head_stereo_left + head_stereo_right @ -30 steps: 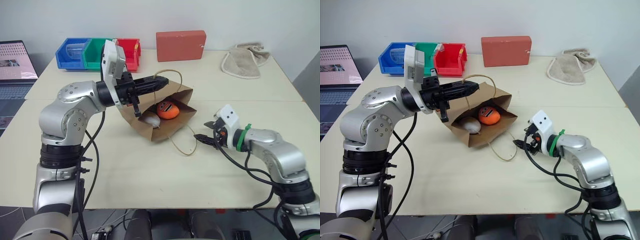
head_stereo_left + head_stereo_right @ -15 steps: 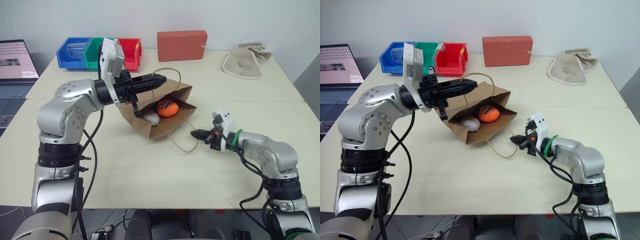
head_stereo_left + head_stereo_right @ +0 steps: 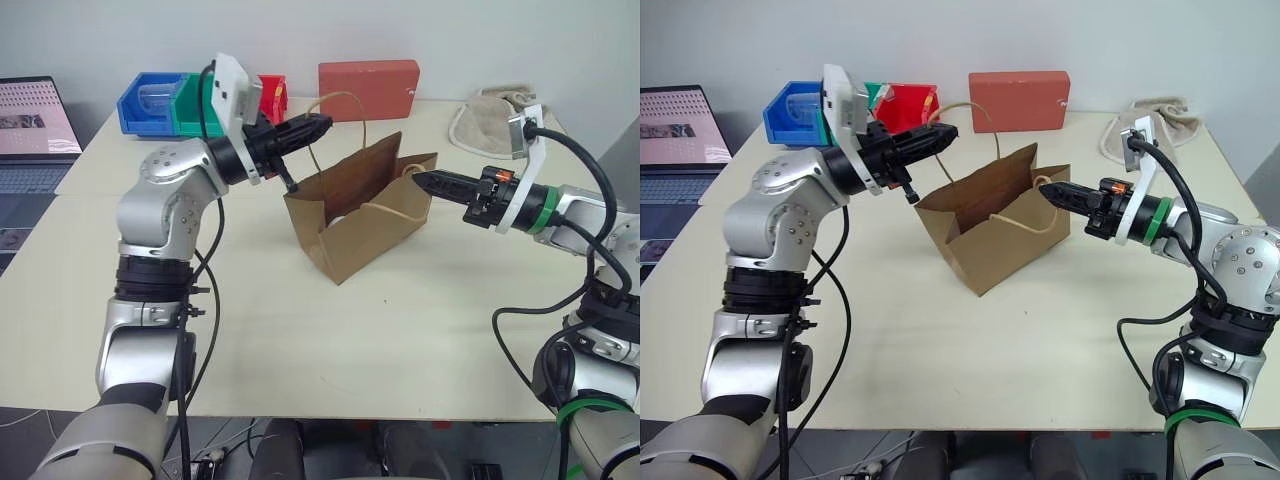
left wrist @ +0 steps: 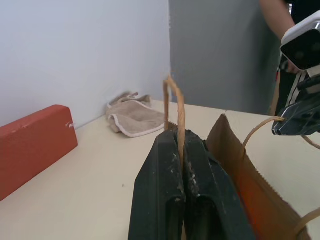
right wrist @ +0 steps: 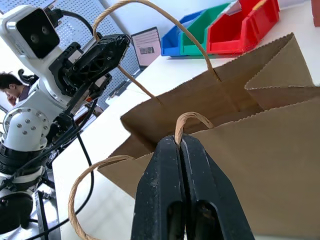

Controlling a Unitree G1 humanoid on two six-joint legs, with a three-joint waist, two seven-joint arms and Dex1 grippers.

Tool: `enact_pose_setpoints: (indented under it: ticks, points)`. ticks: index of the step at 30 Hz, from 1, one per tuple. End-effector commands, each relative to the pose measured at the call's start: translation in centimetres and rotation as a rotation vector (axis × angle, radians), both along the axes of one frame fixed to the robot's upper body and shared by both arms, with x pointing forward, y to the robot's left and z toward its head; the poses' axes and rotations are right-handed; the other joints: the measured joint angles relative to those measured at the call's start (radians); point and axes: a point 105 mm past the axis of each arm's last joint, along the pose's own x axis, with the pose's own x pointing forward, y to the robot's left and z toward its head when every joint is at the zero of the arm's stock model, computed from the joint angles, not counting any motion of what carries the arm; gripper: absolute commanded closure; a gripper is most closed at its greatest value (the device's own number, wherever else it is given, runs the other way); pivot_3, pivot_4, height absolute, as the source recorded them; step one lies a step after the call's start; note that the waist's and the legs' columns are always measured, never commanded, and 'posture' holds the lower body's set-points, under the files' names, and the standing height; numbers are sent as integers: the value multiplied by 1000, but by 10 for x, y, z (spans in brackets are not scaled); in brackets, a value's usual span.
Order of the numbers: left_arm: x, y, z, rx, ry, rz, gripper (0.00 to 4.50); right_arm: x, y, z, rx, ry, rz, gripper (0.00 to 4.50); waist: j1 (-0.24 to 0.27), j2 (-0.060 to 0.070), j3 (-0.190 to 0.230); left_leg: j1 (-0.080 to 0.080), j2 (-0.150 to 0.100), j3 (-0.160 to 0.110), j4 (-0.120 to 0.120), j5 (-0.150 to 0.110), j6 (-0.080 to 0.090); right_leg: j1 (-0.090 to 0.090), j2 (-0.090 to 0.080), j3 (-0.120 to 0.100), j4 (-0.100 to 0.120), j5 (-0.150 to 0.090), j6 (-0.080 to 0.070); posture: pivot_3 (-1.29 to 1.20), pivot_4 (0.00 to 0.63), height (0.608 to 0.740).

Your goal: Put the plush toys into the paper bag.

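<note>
Paper bag: the paper bag [image 3: 362, 215] is standing upright near the middle of the table [image 3: 330, 340], its mouth facing up and its base resting on the tabletop.
Far handle: the far handle [image 3: 338, 100] is arching above the bag's far-left rim and is running into the left gripper.
Near handle: the near handle [image 3: 1018, 222] is looping down across the bag's right face and is rising to the right gripper.
Plush toys: an orange shape [image 4: 253, 216], apparently the orange toy, is showing inside the bag's mouth in the left wrist view; the white toy cannot be told apart there.
Left gripper: the left gripper [image 3: 322, 124] is reaching in from the left above the bag's far-left corner, its two black fingers [image 4: 175, 190] pressed together on the far handle.
Right gripper: the right gripper [image 3: 1047, 190] is reaching in from the right at the bag's right rim, pointing left, its fingers [image 5: 187, 195] clamped together on the near handle.
Red box: the red box [image 3: 368, 90] is lying at the far side of the table, behind the bag.
Beige cloth: the beige cloth [image 3: 483, 122] is lying at the far right, behind the right arm.
Storage bins: the blue, green and red bins [image 3: 160, 100] are sitting at the far left, behind the left arm.
Laptop: the laptop [image 3: 30, 135] is sitting open at the far left edge, beyond the table.
Person: a person's arm [image 4: 276, 20] is showing beyond the table in the left wrist view.
</note>
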Motion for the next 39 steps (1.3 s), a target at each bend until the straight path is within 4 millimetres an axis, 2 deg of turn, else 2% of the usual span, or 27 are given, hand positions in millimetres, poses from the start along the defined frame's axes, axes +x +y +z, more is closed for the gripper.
enact_pose_setpoints:
  ticks: [1,3,6,7,12,14,16,20,23,25,27,30,34,39]
  points:
    - [-4,-11,4,12,-34,-46,4500,9,-2,10,13,-27,-63,4482,0,0,0,-1,0,0,0,0,0,-1,0,0,0,0,0,0,150,740]
    - [-5,-12,-2,19,-1,-69,4500,10,-2,10,13,-31,-76,4306,-1,0,0,-2,0,0,0,0,0,-2,0,0,0,0,0,0,150,740]
    - [-7,-8,0,1,22,-83,4500,8,-2,12,-3,-52,-78,3574,-1,0,0,-3,0,0,0,0,0,-2,0,0,0,0,0,0,150,740]
    - [-10,-6,1,3,24,-99,4090,6,-2,13,-5,-58,-75,3196,-1,0,0,-3,0,0,0,0,0,-2,0,0,0,0,0,0,150,740]
    - [-22,7,2,39,32,-115,2595,-15,-2,16,-176,-192,11,1340,-2,1,1,-3,0,0,0,0,0,-2,0,-1,-1,0,0,0,150,740]
    - [-23,24,-1,83,23,-61,1986,-23,-14,26,-195,-229,45,633,-2,1,1,-3,0,0,0,0,0,-2,0,-1,-1,0,0,0,150,740]
    - [-26,31,-4,108,18,-40,1374,-26,-22,32,-204,-245,53,0,-2,1,1,-3,0,0,0,0,0,-2,0,0,-2,0,0,0,150,740]
    - [-37,42,-16,132,50,-51,120,-36,-39,43,-253,-325,68,0,-1,1,1,-3,0,0,0,0,0,-2,0,0,-2,0,0,0,150,740]
    - [-40,49,-24,150,64,-39,120,-38,-47,38,-332,-358,57,0,0,1,1,-3,0,0,0,0,0,-2,0,-1,-2,0,0,0,150,740]
    - [-41,56,-39,175,101,-17,120,-46,-53,27,-418,-366,62,0,2,1,1,-3,0,0,0,0,0,-2,0,-1,-3,0,0,0,150,740]
    - [-43,51,-55,204,127,-30,120,-54,-49,22,-444,-376,100,0,1,1,1,-3,0,0,0,0,0,-1,-1,0,-4,0,0,0,150,740]
    - [-40,37,-71,226,150,-66,120,-64,-30,23,-406,-399,174,0,2,1,1,-3,0,0,0,0,0,-1,-1,0,-4,0,0,0,150,740]
    - [-38,35,-74,224,156,-86,120,-71,-25,15,-450,-391,211,0,1,1,1,-3,0,0,1,0,0,-1,0,0,-4,0,0,0,150,740]
    - [-51,31,-72,229,167,-152,120,-77,-21,7,-486,-385,231,0,2,1,1,-3,0,0,1,0,0,-1,0,0,-4,0,0,0,150,740]
